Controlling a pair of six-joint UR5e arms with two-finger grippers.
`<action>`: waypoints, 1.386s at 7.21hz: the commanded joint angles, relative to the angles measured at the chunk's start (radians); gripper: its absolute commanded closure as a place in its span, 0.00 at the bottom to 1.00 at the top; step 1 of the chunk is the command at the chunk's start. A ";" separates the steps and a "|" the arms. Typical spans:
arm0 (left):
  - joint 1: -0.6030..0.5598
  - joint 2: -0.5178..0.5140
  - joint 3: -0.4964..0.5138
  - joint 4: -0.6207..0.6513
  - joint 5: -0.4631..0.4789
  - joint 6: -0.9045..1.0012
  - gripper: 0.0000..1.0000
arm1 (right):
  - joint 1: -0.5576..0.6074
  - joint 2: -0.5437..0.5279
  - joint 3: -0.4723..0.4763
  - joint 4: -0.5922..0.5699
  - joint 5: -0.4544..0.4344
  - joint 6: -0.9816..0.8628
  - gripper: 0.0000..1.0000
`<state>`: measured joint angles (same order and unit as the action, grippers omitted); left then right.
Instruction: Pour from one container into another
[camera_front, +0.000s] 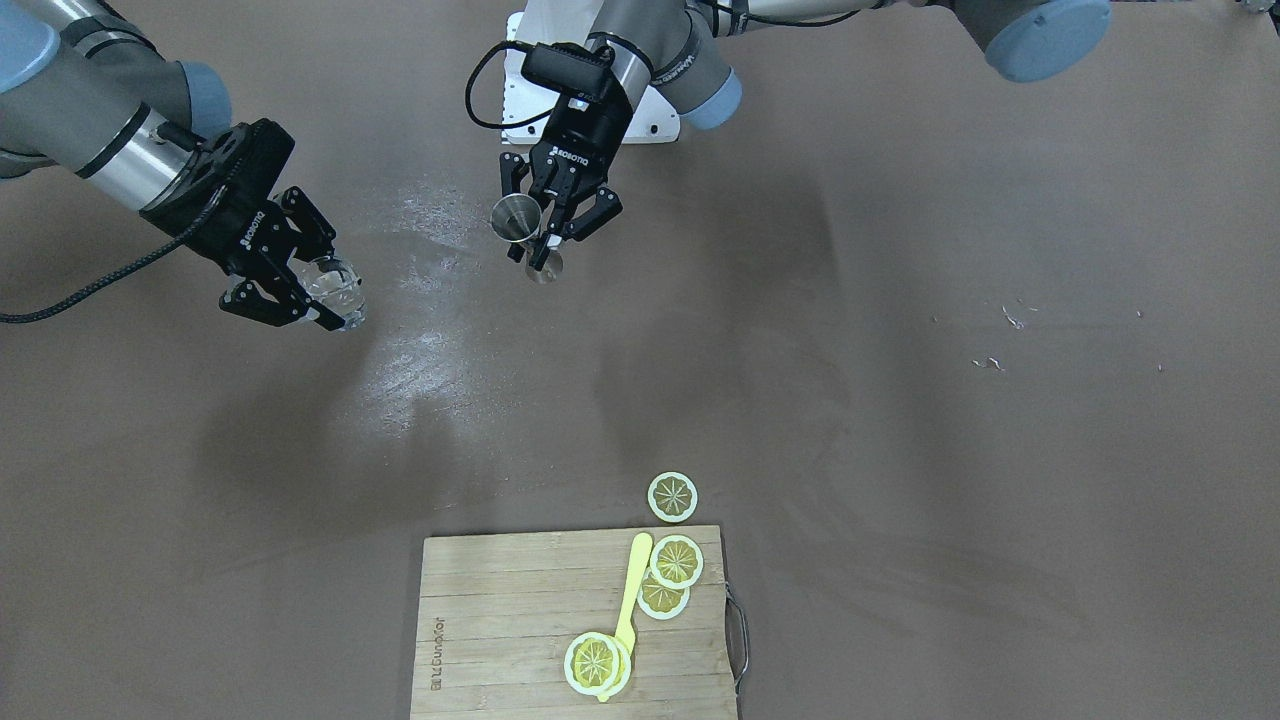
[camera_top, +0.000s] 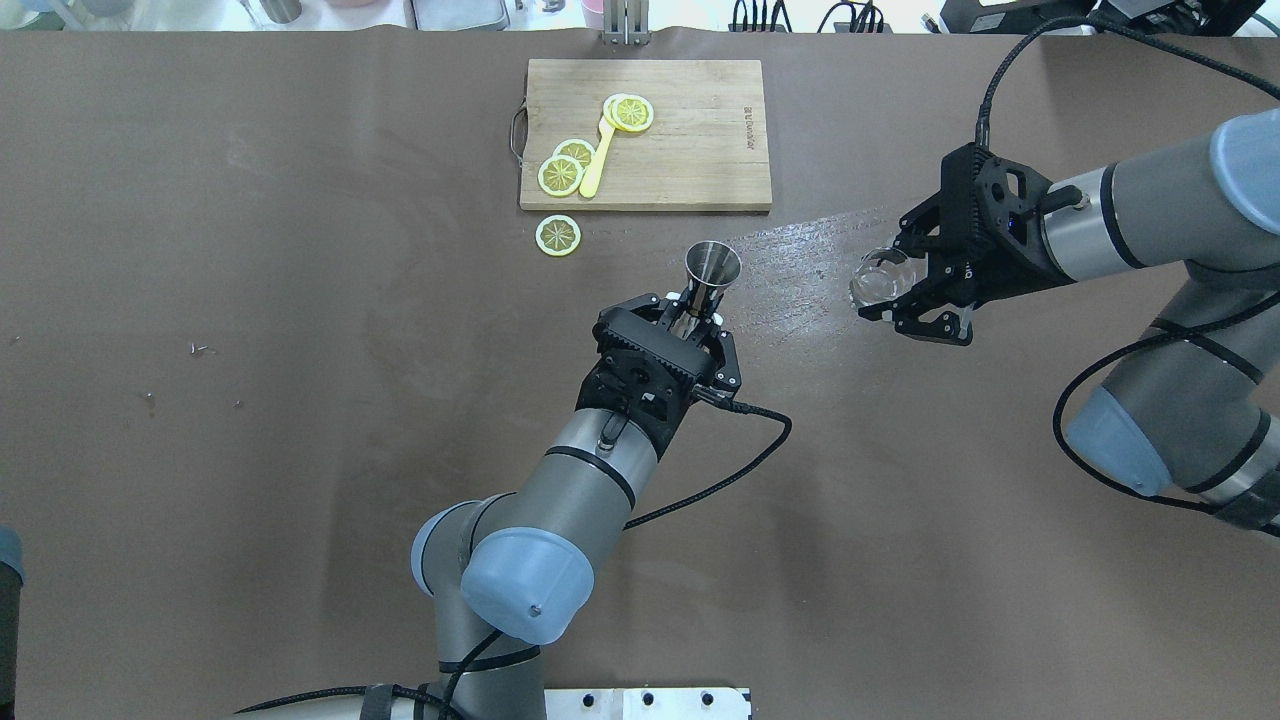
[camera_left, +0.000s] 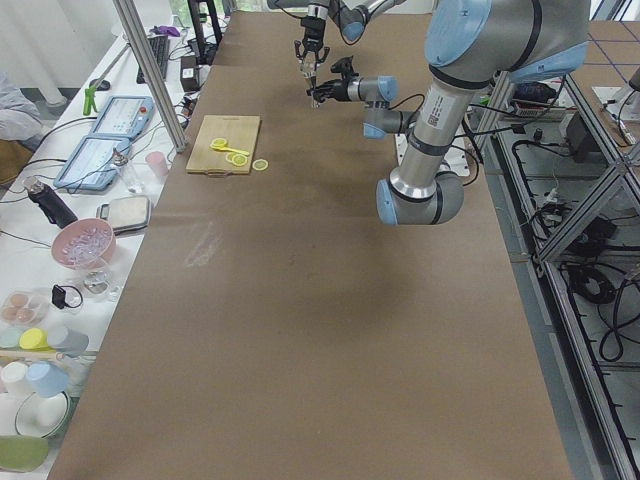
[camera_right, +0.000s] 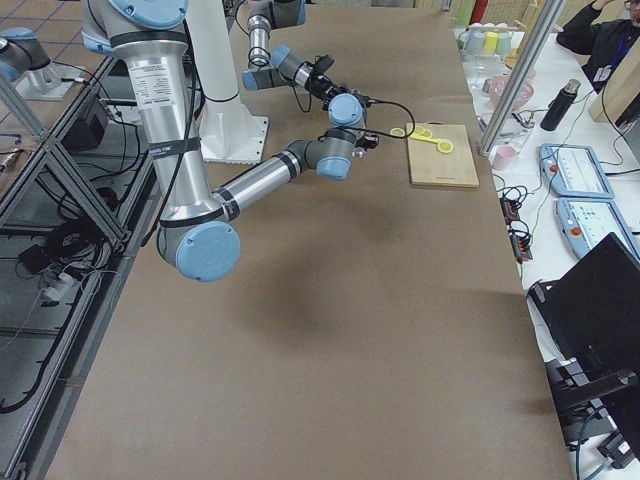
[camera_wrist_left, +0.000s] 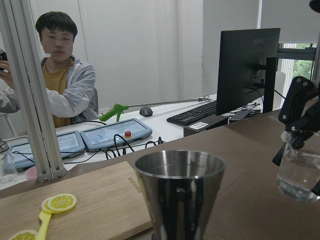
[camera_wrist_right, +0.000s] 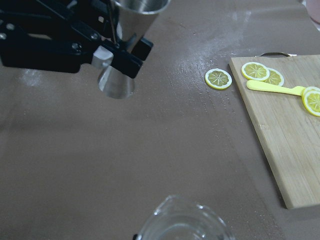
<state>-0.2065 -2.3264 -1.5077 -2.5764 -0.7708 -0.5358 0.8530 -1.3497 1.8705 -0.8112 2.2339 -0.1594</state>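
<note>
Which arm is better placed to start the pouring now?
The right. The right gripper holds the glass tumbler; the left gripper holds the jigger upright, mouth up, apart from it. Likely the right arm must carry the tumbler over and tilt.

Not much to read here, tbh. Both black two-finger grippers have "ROBOTIQ" in white letters on the body. It shows on the left gripper (camera_front: 540, 235) and the right gripper (camera_front: 332, 290), and reads at a slant in the front-facing view. The rectangular wooden cutting board (camera_front: 500, 620) on the brown surface (camera_front: 900, 450) has a short dark brand line printed along one short edge, but it's too small and blurry for me to make out.
</note>
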 joint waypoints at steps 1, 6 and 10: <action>0.001 -0.004 0.003 0.001 -0.002 0.000 1.00 | 0.018 0.000 0.063 -0.075 0.059 0.000 1.00; 0.001 -0.004 0.009 -0.001 -0.002 0.050 1.00 | 0.077 0.102 0.124 -0.386 0.102 -0.043 1.00; 0.001 -0.004 0.009 -0.011 -0.002 0.048 1.00 | 0.063 0.224 0.168 -0.672 0.087 -0.228 1.00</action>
<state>-0.2055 -2.3303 -1.4995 -2.5809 -0.7731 -0.4867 0.9265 -1.1606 2.0272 -1.4131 2.3288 -0.3358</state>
